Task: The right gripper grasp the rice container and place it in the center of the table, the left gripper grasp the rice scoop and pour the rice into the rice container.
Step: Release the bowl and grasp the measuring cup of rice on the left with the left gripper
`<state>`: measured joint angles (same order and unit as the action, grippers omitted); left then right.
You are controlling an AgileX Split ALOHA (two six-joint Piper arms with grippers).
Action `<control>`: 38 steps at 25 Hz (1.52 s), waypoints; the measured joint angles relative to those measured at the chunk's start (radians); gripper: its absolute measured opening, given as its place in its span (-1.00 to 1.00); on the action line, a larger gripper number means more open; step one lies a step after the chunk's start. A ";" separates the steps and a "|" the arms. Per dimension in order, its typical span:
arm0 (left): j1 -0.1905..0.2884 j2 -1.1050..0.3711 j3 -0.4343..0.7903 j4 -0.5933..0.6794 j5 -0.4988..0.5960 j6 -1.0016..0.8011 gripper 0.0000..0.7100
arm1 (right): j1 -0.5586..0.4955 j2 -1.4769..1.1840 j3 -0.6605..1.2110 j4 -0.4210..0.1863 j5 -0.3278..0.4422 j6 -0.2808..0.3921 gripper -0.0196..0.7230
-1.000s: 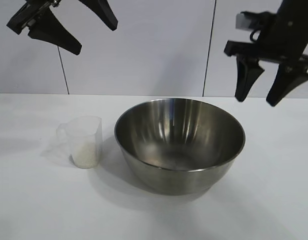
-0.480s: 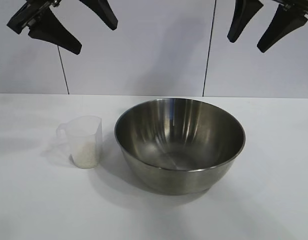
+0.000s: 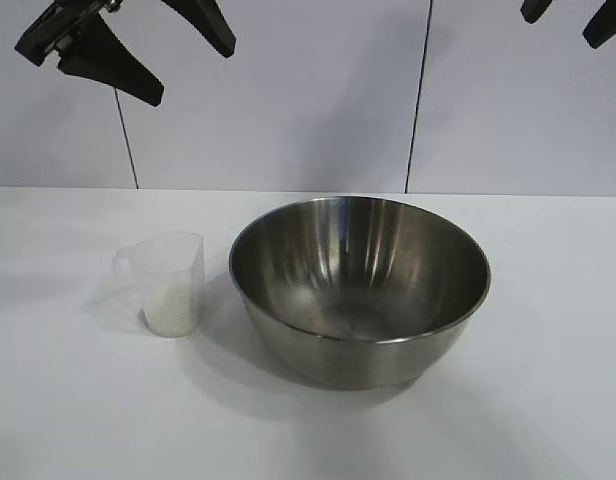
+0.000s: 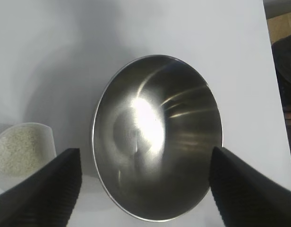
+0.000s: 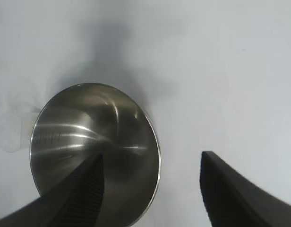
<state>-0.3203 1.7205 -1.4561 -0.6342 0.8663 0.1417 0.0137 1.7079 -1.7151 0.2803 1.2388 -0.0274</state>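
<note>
Two things stand on the table (image 3: 548,400), a flat plain white top that runs back to a pale panelled wall (image 3: 308,100) with dark vertical seams: the rice container (image 3: 360,290), upright near the middle and empty, and just beside it the rice scoop (image 3: 170,283), upright with the rice (image 3: 170,312) heaped in its bottom. The left gripper (image 3: 153,55) hangs high above and beyond the scoop, jaws spread and holding nothing, the container lying below between its fingertips in its wrist view. The right gripper (image 3: 571,20) is up at the top edge, above and beyond the container's far side, jaws apart and empty.
</note>
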 joint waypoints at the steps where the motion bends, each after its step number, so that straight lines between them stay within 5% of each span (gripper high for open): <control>1: 0.000 0.000 0.000 0.000 -0.004 0.000 0.53 | 0.000 0.000 0.002 0.000 0.000 0.000 0.15; 24: 0.000 0.000 0.000 0.001 0.012 0.077 0.53 | 0.000 0.000 0.149 0.000 -0.002 -0.003 0.15; 33: 0.000 0.000 0.000 0.153 0.026 0.124 0.53 | 0.000 0.000 0.149 -0.001 -0.003 -0.017 0.15; 38: 0.000 -0.025 0.075 0.166 -0.069 0.130 0.53 | 0.000 0.000 0.149 -0.007 -0.004 -0.021 0.15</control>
<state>-0.3203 1.6953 -1.3809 -0.4682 0.7975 0.2715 0.0137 1.7079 -1.5659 0.2732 1.2348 -0.0484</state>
